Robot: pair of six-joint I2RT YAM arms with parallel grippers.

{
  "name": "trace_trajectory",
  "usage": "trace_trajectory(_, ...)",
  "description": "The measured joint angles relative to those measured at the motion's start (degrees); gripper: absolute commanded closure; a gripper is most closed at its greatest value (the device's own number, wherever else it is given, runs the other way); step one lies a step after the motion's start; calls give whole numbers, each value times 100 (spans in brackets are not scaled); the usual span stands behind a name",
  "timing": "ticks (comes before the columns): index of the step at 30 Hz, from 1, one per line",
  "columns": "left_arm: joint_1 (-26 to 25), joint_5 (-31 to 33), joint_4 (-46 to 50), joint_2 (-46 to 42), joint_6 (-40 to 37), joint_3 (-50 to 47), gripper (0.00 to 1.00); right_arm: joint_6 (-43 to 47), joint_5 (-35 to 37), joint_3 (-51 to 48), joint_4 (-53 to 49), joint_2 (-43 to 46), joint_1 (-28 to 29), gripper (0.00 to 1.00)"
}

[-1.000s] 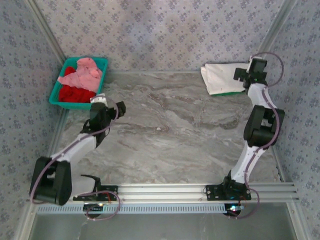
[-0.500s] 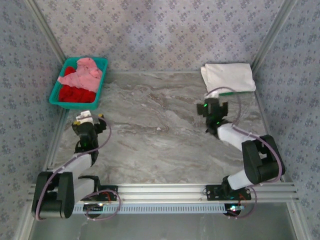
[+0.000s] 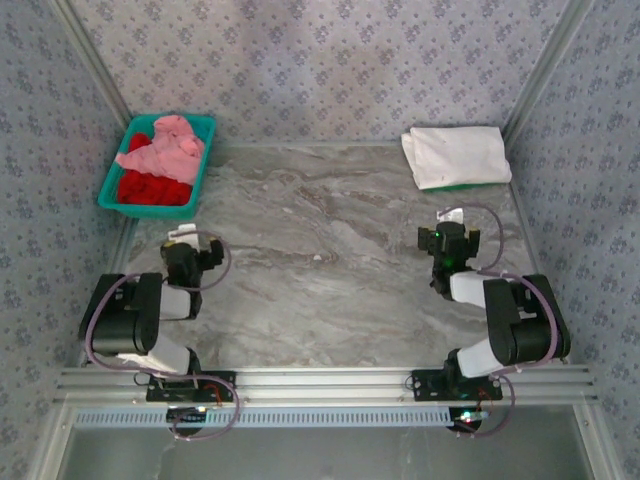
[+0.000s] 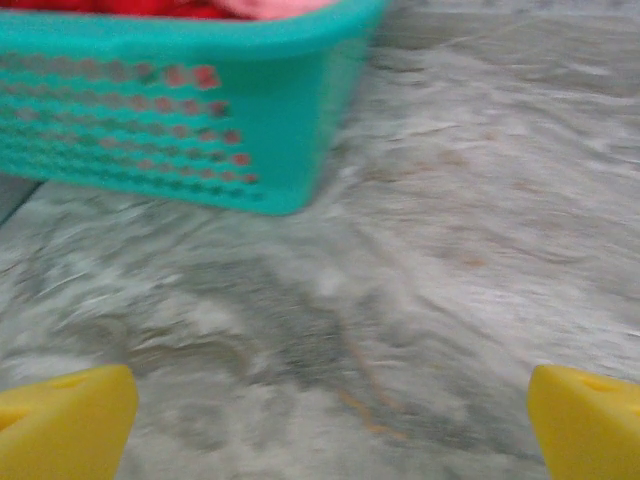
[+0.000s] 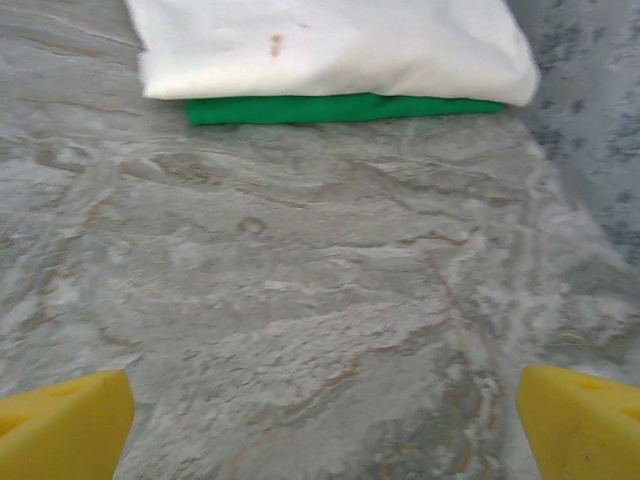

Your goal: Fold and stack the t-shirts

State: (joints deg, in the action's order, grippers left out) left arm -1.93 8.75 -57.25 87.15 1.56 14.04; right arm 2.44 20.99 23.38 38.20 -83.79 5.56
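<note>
Shirts counted as four, in two groups. Group one, two folded: cream-white t-shirt (image 5: 330, 45) laid flat on top of green t-shirt (image 5: 340, 108), at far right corner of worktop (image 3: 330, 260). Cream-white cloth smooth, marked with tiny reddish spot (image 5: 275, 42) near its front edge; green seen as narrow band under that edge. Group two, two unfolded: pink t-shirt (image 3: 165, 148) heaped over red t-shirt (image 3: 155, 190) inside one teal basket (image 4: 150, 120) at far left corner. Red cloth glimpsed through perforated basket wall in left wrist view.

Tools counted as two. Left tool (image 4: 330, 420) spread wide and empty, yellow fingertips (image 4: 70, 415) at opposite lower corners of its wrist view, bare marbled worktop between them, basket near and ahead. Right tool (image 5: 325, 420) likewise spread wide and empty, faced toward folded pair, well apart from it. Both arms folded low by near edge of worktop.
</note>
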Motion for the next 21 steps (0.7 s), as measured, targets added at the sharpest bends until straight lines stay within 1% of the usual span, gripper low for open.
trace_trajectory(1, -103, -76, -50, -2, -94, 9, 0, -2, -264, -160, 295, -13, -136, 0)
trace_trajectory(3, -175, -181, 55, 0, -208, 122, 0, -2, -575, -411, 839, -155, -345, 0)
trace_trajectory(5, -79, -219, 391, 22, -210, 431, 0, -7, -841, -420, 791, -337, -472, 0)
trace_trajectory(8, 234, -354, 654, 39, -90, 828, 1, -50, -1329, -321, 774, -365, -675, 0)
trace_trajectory(10, 323, -345, 702, 39, -57, 907, 0, -50, -1410, -249, 798, -365, -704, 0)
trace_trajectory(15, 269, -365, 960, 42, -44, 907, 0, -50, -1613, -232, 833, -365, -693, 0)
trace_trajectory(21, 269, -363, 1016, 42, -42, 907, 0, -50, -1744, -232, 831, -365, -710, 0)
